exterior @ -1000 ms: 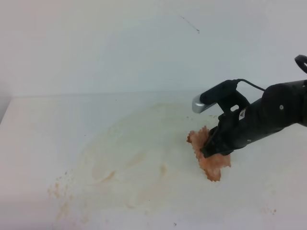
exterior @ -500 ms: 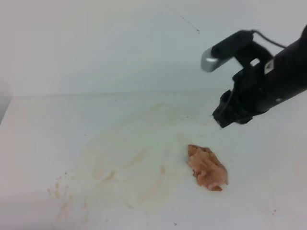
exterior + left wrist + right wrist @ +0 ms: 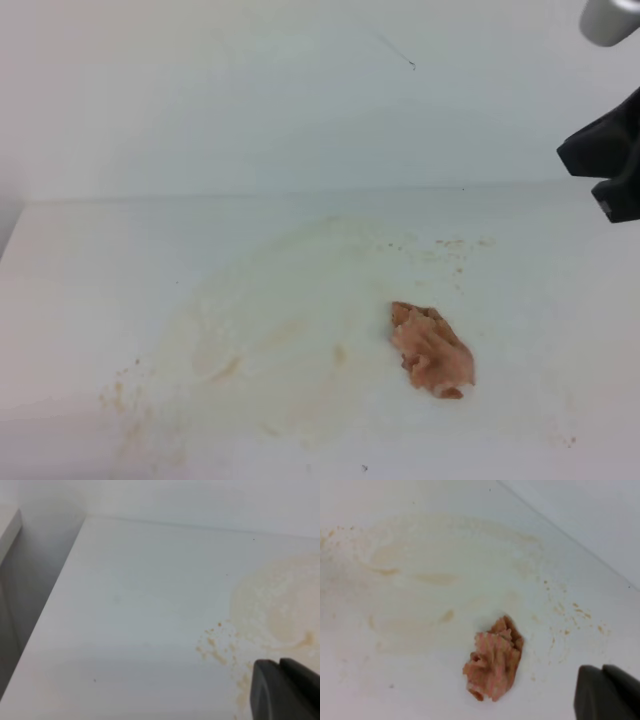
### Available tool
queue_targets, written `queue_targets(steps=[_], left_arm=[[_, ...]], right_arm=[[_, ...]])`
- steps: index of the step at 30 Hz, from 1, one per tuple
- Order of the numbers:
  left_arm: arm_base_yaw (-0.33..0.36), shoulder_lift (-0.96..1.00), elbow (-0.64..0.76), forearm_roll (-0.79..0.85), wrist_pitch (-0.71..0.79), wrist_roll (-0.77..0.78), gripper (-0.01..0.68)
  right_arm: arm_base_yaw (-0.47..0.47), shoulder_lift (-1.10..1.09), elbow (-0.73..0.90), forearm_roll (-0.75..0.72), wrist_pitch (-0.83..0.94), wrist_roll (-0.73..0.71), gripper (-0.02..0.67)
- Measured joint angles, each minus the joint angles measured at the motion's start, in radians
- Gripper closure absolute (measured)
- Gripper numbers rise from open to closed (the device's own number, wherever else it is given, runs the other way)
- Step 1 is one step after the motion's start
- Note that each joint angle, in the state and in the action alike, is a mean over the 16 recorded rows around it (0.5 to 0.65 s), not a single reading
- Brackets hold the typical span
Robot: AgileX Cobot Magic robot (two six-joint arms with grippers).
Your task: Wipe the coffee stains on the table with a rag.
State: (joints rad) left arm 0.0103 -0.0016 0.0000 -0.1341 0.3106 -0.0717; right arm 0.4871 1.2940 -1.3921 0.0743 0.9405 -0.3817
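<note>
Right now I'm looking at the rag (image 3: 432,350), which is lying loose on the worktop (image 3: 90,280) as a crumpled pinkish-orange wad, with nothing touching it. It is sitting at the right edge of the coffee stains (image 3: 270,340), which are showing as a broad, faint tan smear spreading left of the rag, with brown speckles beyond the smear's far-left rim and another scatter just behind the rag. I'm judging that thin, spread-out look to mean most of the liquid is already soaked up, which is why the rag is resting beside the patch rather than in a grip.

I'm holding the right gripper (image 3: 610,165) well up and to the right of the rag, clear of the worktop, its jaws together and carrying nothing. The left gripper (image 3: 287,692) is hanging off beyond the speckles left of the rag; only its dark tip is showing, so I cannot tell how its jaws are standing. Faint residue is remaining, so another pass may be needed.
</note>
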Motion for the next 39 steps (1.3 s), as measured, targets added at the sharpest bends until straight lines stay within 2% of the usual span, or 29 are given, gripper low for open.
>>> queue_targets(steps=[12, 19, 24, 31, 35, 39], left_arm=[[0.000, 0.002, 0.000, -0.001, 0.000, 0.000, 0.675], [0.000, 0.002, 0.000, -0.003, 0.000, 0.000, 0.675], [0.000, 0.002, 0.000, -0.004, 0.000, 0.000, 0.675], [0.000, 0.002, 0.000, -0.004, 0.000, 0.000, 0.675], [0.000, 0.002, 0.000, -0.004, 0.000, 0.000, 0.675], [0.000, 0.002, 0.000, -0.004, 0.000, 0.000, 0.675]], right_arm=[[-0.012, -0.074, 0.003, -0.056, -0.017, -0.021, 0.648], [-0.096, -0.244, 0.090, -0.071, -0.176, 0.037, 0.648], [-0.192, -0.438, 0.274, -0.026, -0.400, 0.107, 0.648], [-0.342, -0.788, 0.673, 0.056, -0.697, 0.170, 0.648], [-0.416, -0.995, 0.900, 0.079, -0.788, 0.170, 0.648], [-0.474, -1.156, 1.081, 0.087, -0.803, 0.158, 0.648]])
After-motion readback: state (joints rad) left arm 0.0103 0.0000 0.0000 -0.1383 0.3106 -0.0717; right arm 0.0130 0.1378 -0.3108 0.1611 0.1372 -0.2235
